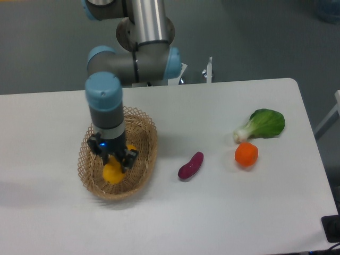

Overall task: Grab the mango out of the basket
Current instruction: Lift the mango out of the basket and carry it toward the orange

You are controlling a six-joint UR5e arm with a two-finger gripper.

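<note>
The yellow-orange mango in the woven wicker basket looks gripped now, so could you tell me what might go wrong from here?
1. The gripper seems closed across the smooth yellow-orange mango, mostly hidden beneath it; an off-centre hold could let it slip on lifting.
2. The fingers are rising out of the tan woven wicker basket; they may catch the lattice and drag it.
3. A dropped mango could roll towards the purple sweet potato.

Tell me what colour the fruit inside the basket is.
Yellow-orange; the mango shows in the camera view, under the gripper, in the basket.
</note>
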